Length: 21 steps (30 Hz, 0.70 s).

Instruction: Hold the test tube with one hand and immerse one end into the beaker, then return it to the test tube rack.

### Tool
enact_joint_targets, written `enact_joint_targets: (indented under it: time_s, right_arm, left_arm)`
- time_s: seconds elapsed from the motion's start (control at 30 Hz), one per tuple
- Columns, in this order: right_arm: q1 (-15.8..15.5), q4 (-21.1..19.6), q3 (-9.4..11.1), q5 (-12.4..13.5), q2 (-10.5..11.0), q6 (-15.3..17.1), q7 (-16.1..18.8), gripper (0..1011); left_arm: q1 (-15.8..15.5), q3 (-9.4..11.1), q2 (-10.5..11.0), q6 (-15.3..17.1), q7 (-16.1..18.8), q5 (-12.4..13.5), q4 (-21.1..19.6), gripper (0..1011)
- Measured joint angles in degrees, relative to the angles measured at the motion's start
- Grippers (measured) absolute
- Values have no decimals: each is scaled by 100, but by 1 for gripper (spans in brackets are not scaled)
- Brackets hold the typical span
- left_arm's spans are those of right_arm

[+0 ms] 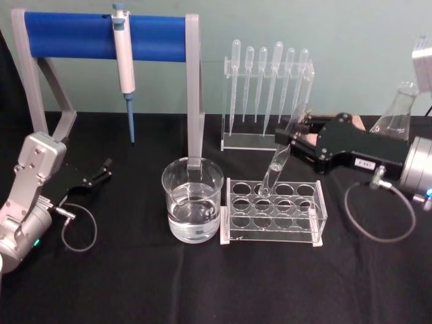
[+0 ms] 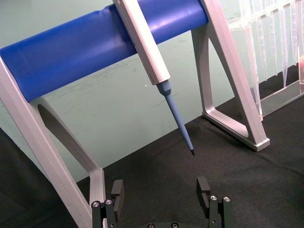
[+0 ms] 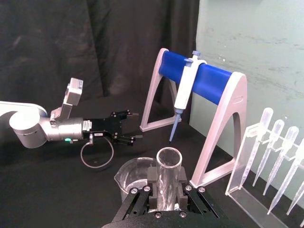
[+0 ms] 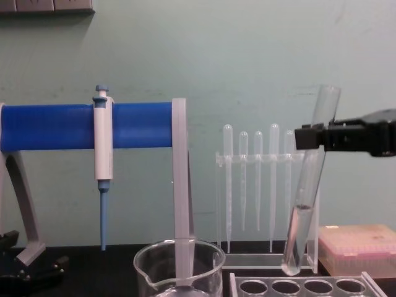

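Right pincer (image 1: 291,138) clenched on upper tube (image 1: 273,172); tube tilted, closed end just over a back-row hole of rack (image 1: 270,233). Step is at the rack: lift-out or return, can't tell which. If undipped, next move: carry tube left over beaker (image 1: 167,196) and lower its end into water (image 1: 192,217). Other rack holes empty. Left pincer (image 1: 101,170) released, parked far left.

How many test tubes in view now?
1. The test tube is tilted in the jaws of the right gripper, lower end at the rack, back row. Left gripper parked open, far left.
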Motion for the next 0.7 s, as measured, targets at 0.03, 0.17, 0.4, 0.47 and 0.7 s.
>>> enact_joint_targets:
  time_s: [0.03, 0.17, 0.4, 0.47, 0.7]
  right_arm:
    - [44, -4, -11, 9, 29, 30, 11, 225]
    - [231, 16, -63, 50, 125, 158, 46, 225]
    - [444, 146, -165, 145, 225, 279, 56, 225]
    - [462, 163, -185, 162, 242, 288, 54, 225]
    - [572, 191, -325, 205, 330, 321, 35, 225]
  left_arm:
    - [0, 0, 0, 0, 0, 0, 0, 1000]
    - [0, 0, 0, 0, 0, 0, 0, 1000]
    - [0, 0, 0, 0, 0, 0, 0, 1000]
    - [0, 0, 0, 0, 0, 0, 0, 1000]
    - [0, 0, 0, 0, 0, 0, 0, 1000]
